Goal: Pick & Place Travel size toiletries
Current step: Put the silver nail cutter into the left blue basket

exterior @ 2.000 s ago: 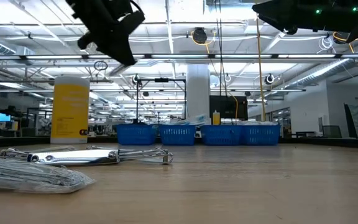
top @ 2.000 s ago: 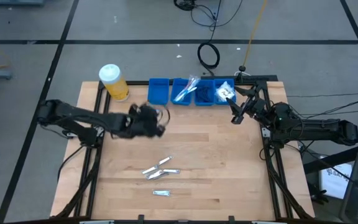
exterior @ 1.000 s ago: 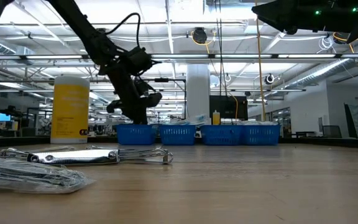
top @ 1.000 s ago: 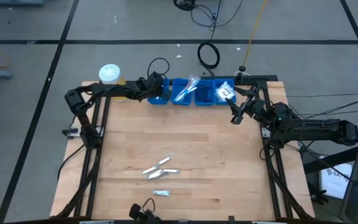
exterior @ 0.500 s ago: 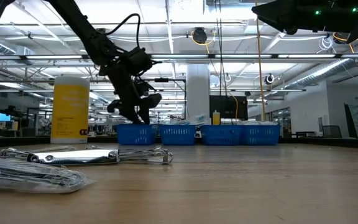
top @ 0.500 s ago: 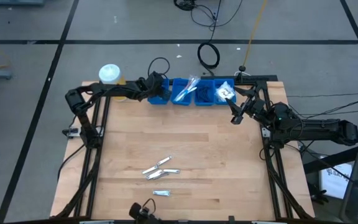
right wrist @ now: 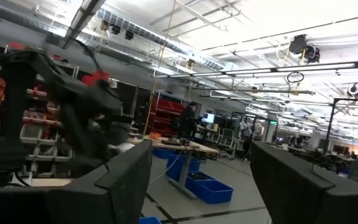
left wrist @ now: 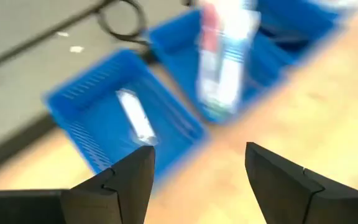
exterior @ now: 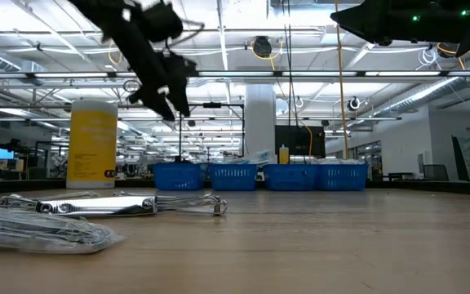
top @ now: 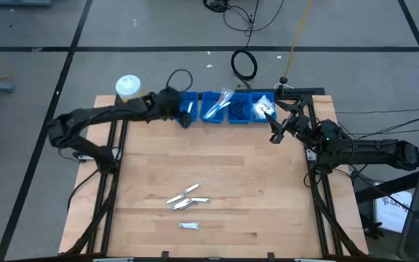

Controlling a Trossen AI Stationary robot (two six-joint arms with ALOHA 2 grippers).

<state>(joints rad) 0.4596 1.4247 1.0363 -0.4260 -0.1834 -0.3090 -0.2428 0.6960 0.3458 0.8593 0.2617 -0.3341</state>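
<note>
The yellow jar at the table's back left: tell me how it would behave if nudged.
The yellow jar stands upright and tall for its base, so it may tip. Once down, its round body would probably roll. How heavy it is cannot be told.

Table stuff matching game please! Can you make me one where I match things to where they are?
Things:
1. yellow jar
2. silver packet
3. left claw
4. loose silver packets

Places:
A. on the bare wood near the table's front
B. open, above the bins
C. far left corner of the table
D. inside the leftmost blue bin

Pairs: 1-C, 2-D, 3-B, 4-A
</note>
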